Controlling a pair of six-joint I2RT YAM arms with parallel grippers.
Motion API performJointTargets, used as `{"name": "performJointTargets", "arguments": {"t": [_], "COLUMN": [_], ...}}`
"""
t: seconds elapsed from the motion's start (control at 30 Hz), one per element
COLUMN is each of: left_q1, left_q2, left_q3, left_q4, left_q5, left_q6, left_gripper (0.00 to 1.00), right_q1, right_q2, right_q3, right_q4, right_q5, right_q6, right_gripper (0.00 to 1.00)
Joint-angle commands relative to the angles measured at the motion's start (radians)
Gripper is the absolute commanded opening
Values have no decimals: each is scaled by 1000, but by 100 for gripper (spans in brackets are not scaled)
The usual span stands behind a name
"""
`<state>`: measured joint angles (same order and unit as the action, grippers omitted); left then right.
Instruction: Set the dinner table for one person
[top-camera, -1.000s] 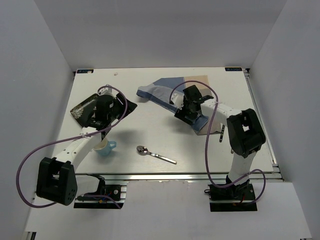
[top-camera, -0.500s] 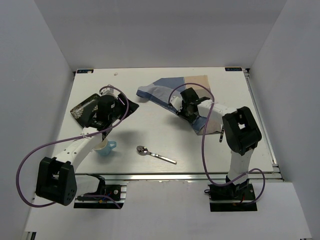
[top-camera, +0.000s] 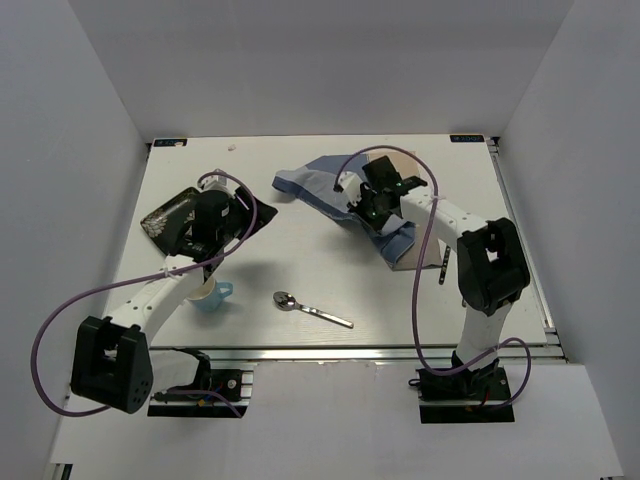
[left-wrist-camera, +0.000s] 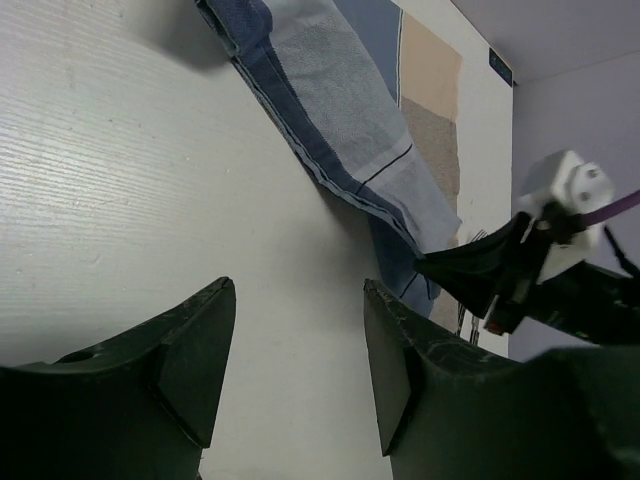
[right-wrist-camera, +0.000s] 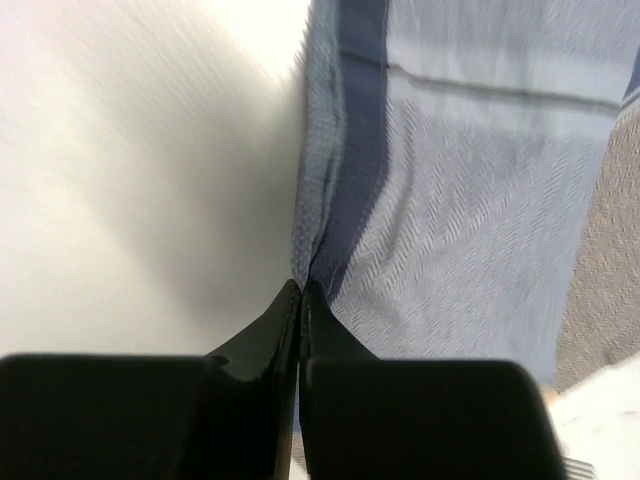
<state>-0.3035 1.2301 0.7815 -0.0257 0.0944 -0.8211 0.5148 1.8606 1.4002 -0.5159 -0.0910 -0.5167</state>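
The dinner table (top-camera: 300, 262) is a white top. A blue-and-beige checked placemat (top-camera: 310, 183) lies crumpled at its back centre. My right gripper (top-camera: 362, 207) is shut on the placemat's blue edge (right-wrist-camera: 322, 190), and the cloth runs up from the closed fingertips (right-wrist-camera: 301, 290). My left gripper (top-camera: 248, 215) hovers open over bare table at the left, with nothing between its fingers (left-wrist-camera: 200, 350). In the left wrist view the placemat (left-wrist-camera: 350, 110) and the right gripper (left-wrist-camera: 478, 272) lie ahead.
A dark plate (top-camera: 165, 215) sits at the left, under the left arm. A light blue cup (top-camera: 210, 294) stands near the front left. A spoon (top-camera: 312, 311) lies front centre. A fork (top-camera: 441, 265) lies beside the right arm.
My right gripper went from open to shut on the placemat's edge and rose a little, bunching the cloth. The left arm stayed put.
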Motion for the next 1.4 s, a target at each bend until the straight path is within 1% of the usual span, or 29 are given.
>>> {"name": "performJointTargets", "arguments": {"t": [0.0, 0.07, 0.1, 0.17, 0.2, 0.3, 0.33, 0.37, 0.4, 0.43, 0.47, 0.5, 0.53, 0.57, 0.6, 0.67, 0.7, 0.77, 0.8, 0.87, 0.9, 0.97, 1.0, 1.03, 1.07, 1.1, 1.2, 1.27, 1.37], "left_q1": [-5, -5, -5, -5, -5, -5, -5, -5, -5, -5, -5, -3, -5, -5, -3, -3, -5, -5, -3, -3, -5, -5, -5, -6, -9, -14, -20, -23, -25], "left_q2": [-52, -67, -70, -90, -96, -124, -130, -141, -145, -149, -152, -158, -159, -162, -162, -153, -147, -109, -87, -19, 5, 87, 116, 144, 204, 235, 339, 377, 422], "left_q3": [42, 62, 67, 78, 81, 91, 91, 94, 97, 99, 102, 104, 105, 104, 104, 107, 108, 128, 137, 172, 183, 225, 242, 261, 284, 333, 428, 464, 505], "left_q4": [-28, -49, -74, -94, -112, -152, -163, -184, -194, -201, -210, -232, -240, -244, -253, -261, -267, -281, -287, -312, -321, -356, -367, -387, -429, -456, -536, -565, -576], "left_q5": [-34, -56, -68, -114, -136, -163, -176, -180, -182, -183, -188, -191, -194, -197, -199, -205, -206, -205, -197, -185, -170, -154, -145, -140, -147, -159, -206, -228, -236], "left_q6": [7, 20, 25, 37, 43, 51, 54, 54, 56, 57, 60, 60, 60, 60, 59, 59, 59, 62, 68, 74, 80, 91, 106, 117, 126, 146, 174, 195, 211], "left_gripper": [64, 64, 64, 64, 64, 64, 64, 64, 64, 64, 64, 64, 64, 64, 64, 64, 64, 64, 64, 64, 64, 63, 63, 63, 62, 62, 62, 62, 62], "right_q1": [27, 45, 72, 105, 140, 206, 217, 220, 220, 220, 218, 220, 220, 220, 218, 211, 194, 156, 102, 41, -23, -90, -158, -194, -231, -296, -395, -430, -490], "right_q2": [-60, -55, -52, -37, -28, 31, 47, 83, 103, 130, 187, 210, 227, 236, 230, 195, 181, 143, 137, 143, 146, 155, 158, 160, 158, 158, 170, 213, 268], "right_q3": [143, 219, 238, 267, 288, 344, 356, 368, 381, 434, 474, 511, 560, 566, 562, 542, 525, 459, 441, 410, 399, 381, 370, 359, 350, 335, 315, 339, 356], "right_q4": [-102, -147, -156, -154, -141, -113, -75, -55, -38, -41, -82, -96, -105, -99, -60, -18, 31, 82, 105, 93, 86, 63, 57, 57, 62, 65, 77, 45, 43], "right_q5": [-258, -346, -419, -487, -554, -653, -658, -676, -719, -739, -762, -814, -843, -863, -877, -860, -801, -732, -645, -546, -448, -365, -302, -276, -259, -239, -175, -155, -159], "right_q6": [139, 216, 240, 308, 328, 383, 400, 426, 460, 455, 449, 451, 451, 455, 464, 457, 457, 478, 489, 471, 456, 417, 409, 408, 411, 406, 397, 396, 403], "right_gripper": [0, 0, 0, 0, 0, 0, 7, 17, 41, 45, 47, 54, 59, 63, 73, 79, 81, 81, 79, 79, 78, 78, 78, 78, 78, 78, 78, 78, 78]}}
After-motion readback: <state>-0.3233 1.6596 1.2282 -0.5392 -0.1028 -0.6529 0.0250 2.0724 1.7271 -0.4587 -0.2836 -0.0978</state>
